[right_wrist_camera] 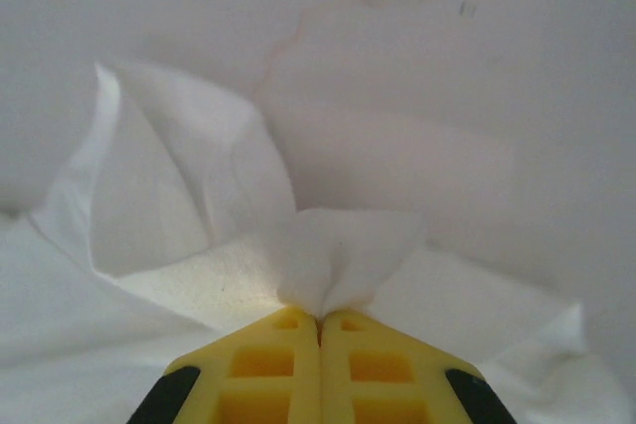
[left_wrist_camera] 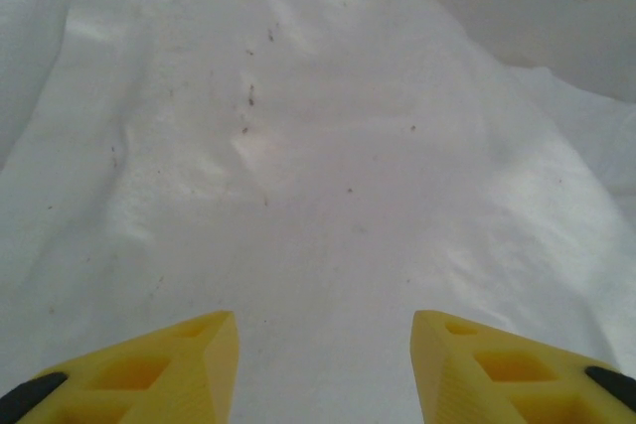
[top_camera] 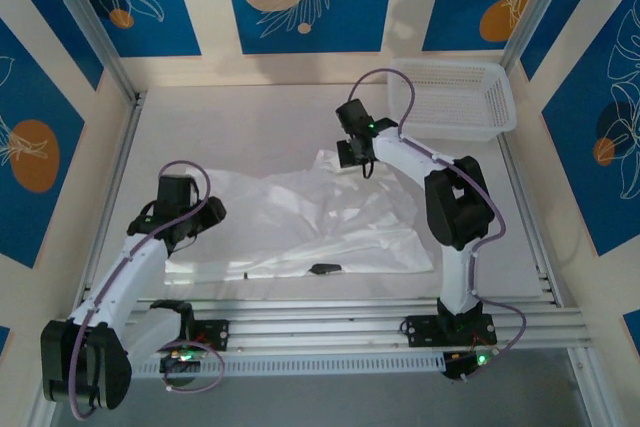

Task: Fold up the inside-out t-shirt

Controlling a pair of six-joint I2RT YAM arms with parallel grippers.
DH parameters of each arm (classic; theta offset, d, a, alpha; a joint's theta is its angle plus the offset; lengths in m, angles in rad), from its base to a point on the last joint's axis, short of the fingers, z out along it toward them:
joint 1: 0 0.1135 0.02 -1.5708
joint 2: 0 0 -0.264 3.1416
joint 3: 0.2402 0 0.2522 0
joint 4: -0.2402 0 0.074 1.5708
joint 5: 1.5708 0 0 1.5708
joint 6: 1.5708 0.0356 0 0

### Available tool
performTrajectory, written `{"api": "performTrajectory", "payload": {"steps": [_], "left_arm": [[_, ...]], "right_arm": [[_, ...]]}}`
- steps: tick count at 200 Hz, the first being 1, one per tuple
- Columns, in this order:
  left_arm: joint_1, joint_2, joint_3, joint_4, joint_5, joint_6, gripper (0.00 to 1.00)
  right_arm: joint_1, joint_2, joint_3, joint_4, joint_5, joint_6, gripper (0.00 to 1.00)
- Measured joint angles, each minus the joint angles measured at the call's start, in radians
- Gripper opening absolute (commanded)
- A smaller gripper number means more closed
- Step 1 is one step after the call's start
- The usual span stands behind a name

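Observation:
The inside-out t-shirt [top_camera: 310, 222] lies spread and rumpled across the middle of the table, white thin cloth with a small dark tag [top_camera: 325, 268] near its front edge. My right gripper [top_camera: 352, 155] sits at the shirt's far edge; in the right wrist view its yellow fingers [right_wrist_camera: 319, 330] are pressed together with a pinch of the white cloth [right_wrist_camera: 343, 265] bunched between the tips. My left gripper [top_camera: 205, 212] hovers over the shirt's left side; in the left wrist view its yellow fingertips [left_wrist_camera: 325, 340] stand apart above flat cloth [left_wrist_camera: 328, 166], nothing between them.
A white plastic mesh basket [top_camera: 455, 97] stands at the back right, just beyond the right arm. Aluminium rails [top_camera: 350, 317] run along the table's near edge. Side walls and frame posts close in the table on both sides.

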Motion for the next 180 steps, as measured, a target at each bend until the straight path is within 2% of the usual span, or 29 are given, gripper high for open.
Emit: {"api": "performTrajectory", "payload": {"steps": [3,9,12,20,41,56,72,102,119,154,180], "left_arm": [[0.0,0.001,0.0,0.0,0.0,0.0,0.5],[0.0,0.007,0.0,0.002,0.0,0.0,0.51],[0.0,0.01,0.0,0.003,0.0,0.0,0.51],[0.0,0.028,0.005,0.004,0.001,0.002,0.51],[0.0,0.093,0.041,-0.002,-0.002,0.019,0.51],[-0.001,0.113,0.068,-0.008,-0.013,0.036,0.51],[-0.001,0.102,0.078,-0.012,-0.03,0.05,0.52],[-0.001,0.077,0.078,-0.013,-0.04,0.053,0.52],[-0.001,0.083,0.078,-0.011,-0.04,0.053,0.52],[-0.001,0.11,0.078,-0.012,-0.037,0.053,0.52],[-0.001,0.108,0.078,-0.012,-0.037,0.053,0.52]], "right_arm": [[-0.002,0.007,0.016,0.002,0.011,-0.006,0.21],[-0.005,0.022,0.045,0.005,0.024,-0.009,0.46],[-0.006,0.029,0.061,0.007,0.031,-0.011,0.54],[-0.014,0.063,0.118,0.009,0.043,-0.016,0.64],[-0.043,0.175,0.302,-0.03,0.066,-0.015,0.66],[-0.062,0.204,0.343,-0.058,0.072,-0.008,0.67],[-0.079,0.184,0.295,-0.078,0.074,0.004,0.67],[-0.129,0.058,0.039,-0.068,0.031,0.014,0.67],[-0.156,0.022,-0.04,-0.071,0.001,0.012,0.66],[-0.182,0.026,-0.054,-0.069,-0.011,-0.022,0.66],[-0.179,0.094,0.018,-0.073,-0.014,-0.044,0.64]]}}
